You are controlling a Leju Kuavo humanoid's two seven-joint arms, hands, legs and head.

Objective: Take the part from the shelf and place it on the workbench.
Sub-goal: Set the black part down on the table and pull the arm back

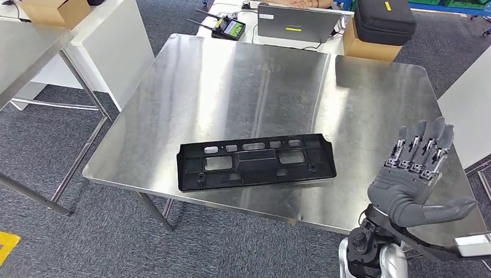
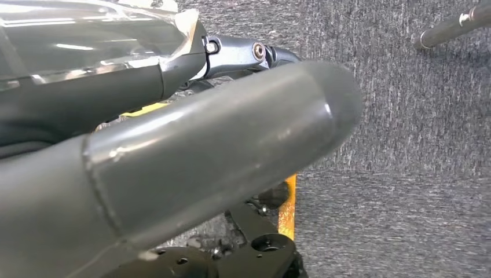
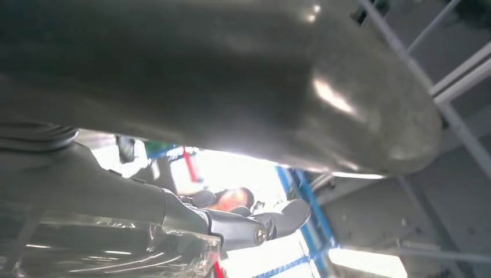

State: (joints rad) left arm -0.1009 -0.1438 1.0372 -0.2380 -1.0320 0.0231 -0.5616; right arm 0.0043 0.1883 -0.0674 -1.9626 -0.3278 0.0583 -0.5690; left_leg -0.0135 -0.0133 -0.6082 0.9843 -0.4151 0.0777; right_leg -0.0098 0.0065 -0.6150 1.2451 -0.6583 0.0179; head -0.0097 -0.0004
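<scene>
On the workbench, a steel-topped table with a brushed, reflective surface, the part lies flat near the front edge, slightly left of the workbench centre. The part is a long black plastic frame with several rectangular cut-outs along its length and small round holes near each end. Its long axis runs roughly parallel to the front edge of the workbench, with the right end angled slightly away from that edge. Nothing touches the part.

The right hand is raised above the front right corner of the workbench, well apart from the part. Its fingers point upward and are spread apart, the thumb extends sideways, and the palm holds nothing. In the right wrist view, the thick grey thumb fills the upper area, and a person is partly visible in the bright background beyond it.

In the left wrist view, the left hand appears as a thick grey thumb with a darker finger behind it, above grey carpet. Whether the left hand is spread or closed cannot be told from this view; no object is visible in it.

Beyond the far edge of the workbench stand a laptop, a black case and a cardboard box. To the left of the workbench stands a white table.
</scene>
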